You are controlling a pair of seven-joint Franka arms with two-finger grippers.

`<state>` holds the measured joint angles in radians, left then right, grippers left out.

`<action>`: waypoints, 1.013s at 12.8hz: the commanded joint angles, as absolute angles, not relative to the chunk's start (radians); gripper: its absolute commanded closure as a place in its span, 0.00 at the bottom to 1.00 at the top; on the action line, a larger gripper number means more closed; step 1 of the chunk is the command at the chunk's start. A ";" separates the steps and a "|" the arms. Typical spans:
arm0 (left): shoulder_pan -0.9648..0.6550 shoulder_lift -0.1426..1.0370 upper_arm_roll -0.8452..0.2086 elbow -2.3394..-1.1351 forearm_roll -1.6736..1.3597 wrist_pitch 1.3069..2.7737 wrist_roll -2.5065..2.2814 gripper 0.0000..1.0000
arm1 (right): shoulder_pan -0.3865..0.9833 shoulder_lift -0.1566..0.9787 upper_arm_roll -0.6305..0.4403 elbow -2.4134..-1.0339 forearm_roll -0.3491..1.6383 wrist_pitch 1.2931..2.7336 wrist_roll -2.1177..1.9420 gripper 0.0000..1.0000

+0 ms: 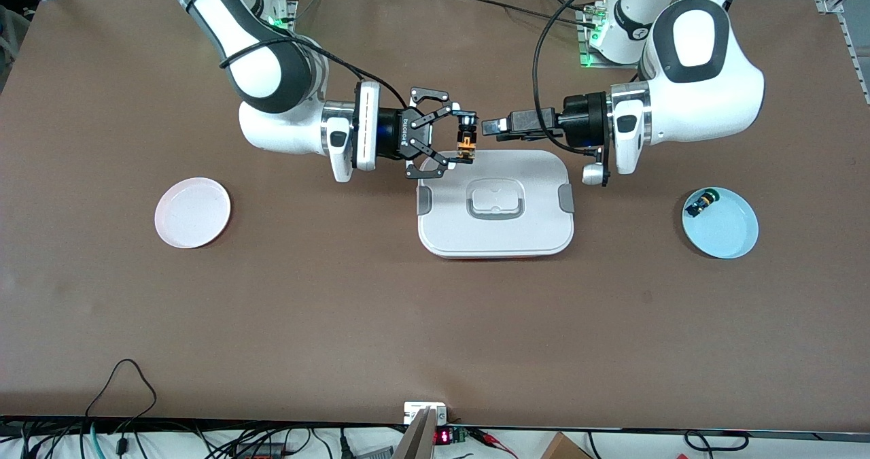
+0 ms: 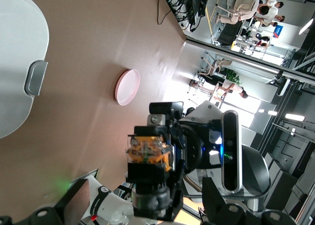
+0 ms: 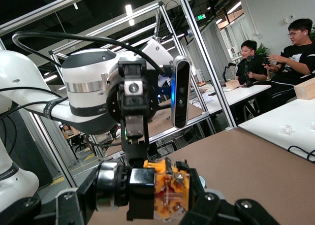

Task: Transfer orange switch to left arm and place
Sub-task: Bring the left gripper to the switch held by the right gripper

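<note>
The orange switch [image 1: 466,143] is a small block with a black top and an orange lower part. My right gripper [image 1: 467,138] is shut on it lengthwise, one finger on each end, in the air over the rim of the white box [image 1: 448,221] on the robots' side. In the right wrist view the switch [image 3: 165,193] fills the right gripper [image 3: 147,200]. My left gripper [image 1: 491,127] faces it at the same height, open, its tips just short of the switch. In the left wrist view the switch [image 2: 150,153] points between the spread fingers [image 2: 74,203] of the left gripper [image 2: 147,203].
An empty pink plate [image 1: 192,212] lies toward the right arm's end of the table. A light blue plate [image 1: 731,231] toward the left arm's end holds a small black part [image 1: 700,204]. The box has grey side clips [image 1: 566,199] and a recessed lid handle [image 1: 496,199].
</note>
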<state>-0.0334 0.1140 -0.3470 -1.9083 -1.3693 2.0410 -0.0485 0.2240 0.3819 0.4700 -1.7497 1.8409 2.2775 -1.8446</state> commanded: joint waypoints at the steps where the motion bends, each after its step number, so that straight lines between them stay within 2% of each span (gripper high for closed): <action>1: -0.041 0.139 -0.363 -1.911 -1.434 2.062 0.008 0.01 | 0.248 0.411 0.476 -1.697 1.864 2.309 -1.848 1.00; 3: -0.043 0.147 -0.371 -1.913 -1.477 2.069 0.043 0.17 | 0.262 0.413 0.476 -1.684 1.897 2.333 -1.848 1.00; 6: -0.044 0.146 -0.374 -1.911 -1.480 2.068 0.061 0.52 | 0.276 0.425 0.476 -1.661 1.899 2.358 -1.848 1.00; 10: -0.043 0.146 -0.374 -1.910 -1.480 2.060 0.061 0.74 | 0.276 0.426 0.476 -1.661 1.899 2.359 -1.848 1.00; 13: -0.043 0.146 -0.373 -1.910 -1.477 2.060 0.063 0.77 | 0.276 0.425 0.476 -1.661 1.899 2.359 -1.848 0.98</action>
